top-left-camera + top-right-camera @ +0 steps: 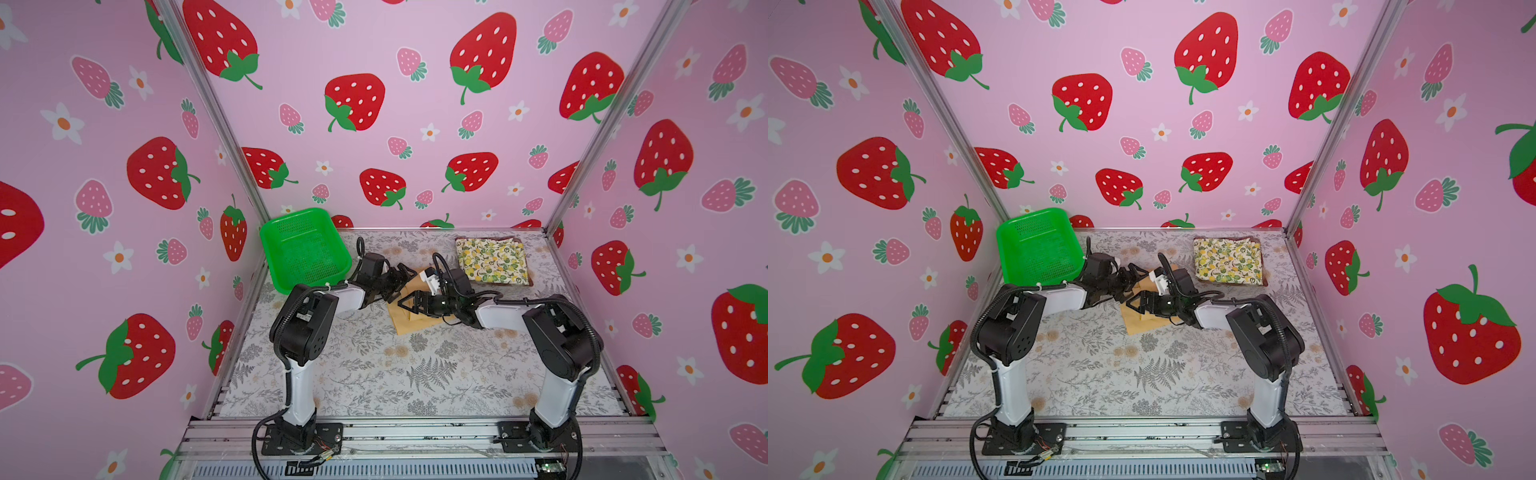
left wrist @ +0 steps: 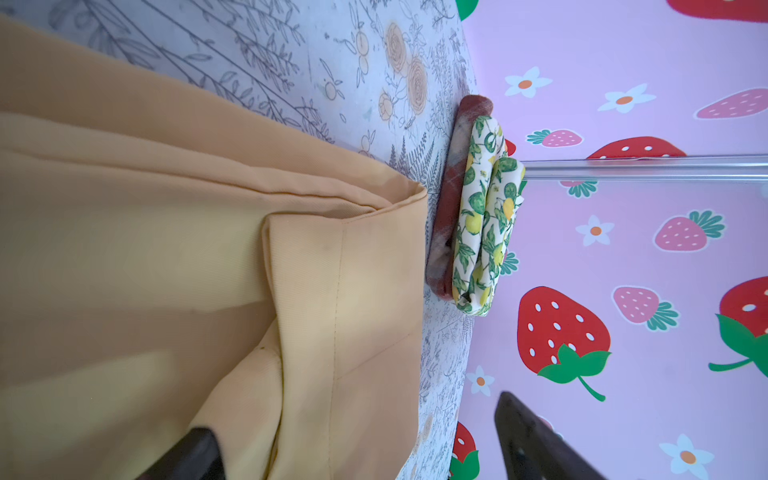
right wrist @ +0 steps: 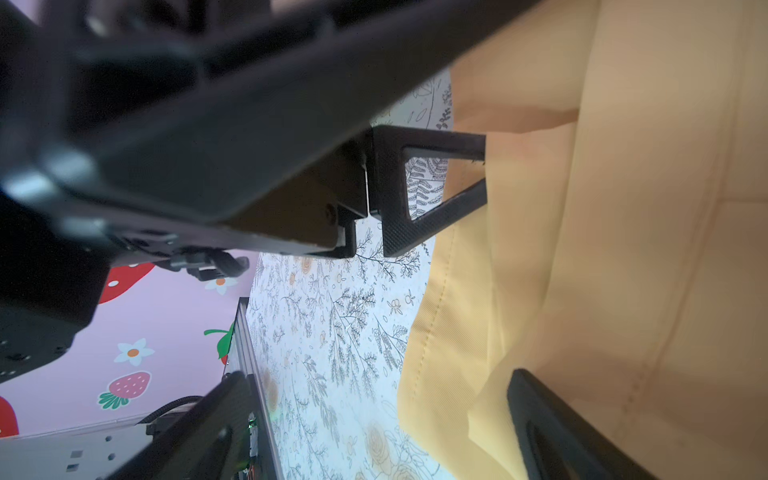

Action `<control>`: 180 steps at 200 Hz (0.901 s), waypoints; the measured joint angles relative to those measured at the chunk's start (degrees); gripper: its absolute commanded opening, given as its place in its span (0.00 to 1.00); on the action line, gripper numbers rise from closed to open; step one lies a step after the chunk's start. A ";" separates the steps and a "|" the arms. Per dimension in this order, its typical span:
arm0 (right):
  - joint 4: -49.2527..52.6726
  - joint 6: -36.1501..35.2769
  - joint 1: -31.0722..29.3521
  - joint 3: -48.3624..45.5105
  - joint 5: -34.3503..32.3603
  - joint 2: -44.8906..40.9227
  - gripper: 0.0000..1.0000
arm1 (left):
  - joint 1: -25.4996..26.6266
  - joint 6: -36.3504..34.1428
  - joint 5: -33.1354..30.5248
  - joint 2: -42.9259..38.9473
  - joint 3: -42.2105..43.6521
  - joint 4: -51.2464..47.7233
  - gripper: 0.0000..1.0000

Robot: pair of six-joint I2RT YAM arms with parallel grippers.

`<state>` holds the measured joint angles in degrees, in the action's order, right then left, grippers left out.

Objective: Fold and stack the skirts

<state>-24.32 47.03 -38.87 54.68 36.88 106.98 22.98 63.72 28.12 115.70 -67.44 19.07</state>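
Observation:
A mustard-yellow skirt lies partly folded at the middle of the table, with both grippers low over it. My left gripper is open, and a folded corner of the mustard cloth lies between its fingers. My right gripper is open too, one finger over the cloth's edge and the other over bare table. At the back right the folded lemon-print skirt rests on the folded plaid skirt.
A green perforated basket leans at the back left corner, close behind the left arm. The floral table cover stretches to the front rail. Strawberry-print walls close in three sides.

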 measured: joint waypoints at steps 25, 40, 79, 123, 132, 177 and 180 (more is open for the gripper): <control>-0.57 0.07 -0.50 0.00 0.00 1.66 1.00 | -0.20 0.46 0.04 1.88 -0.98 -0.17 0.94; -1.42 0.15 -1.18 -0.02 0.00 2.47 1.00 | -0.28 0.66 0.24 2.97 -2.10 -0.59 0.93; -3.19 0.94 -4.46 -0.52 -0.20 4.28 1.00 | -0.39 0.87 0.66 4.85 -5.16 -0.98 0.93; -5.40 1.14 -6.67 -1.18 -0.66 4.92 1.00 | -0.50 0.90 1.22 6.16 -7.67 -1.07 0.93; -5.57 0.96 -6.80 -1.38 -0.90 4.74 1.00 | -0.52 0.87 1.38 6.19 -7.67 -1.09 0.93; 0.44 -4.17 -6.99 -2.03 -2.69 -4.31 1.00 | -1.11 0.44 2.12 6.12 -7.67 -1.64 0.93; 1.20 -4.85 -6.99 -1.97 -3.02 -5.53 1.00 | -1.16 0.22 2.12 6.03 -7.67 -1.90 0.93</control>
<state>-23.11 42.17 -45.87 52.71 33.87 101.45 21.82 63.94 30.24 121.73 -75.11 17.17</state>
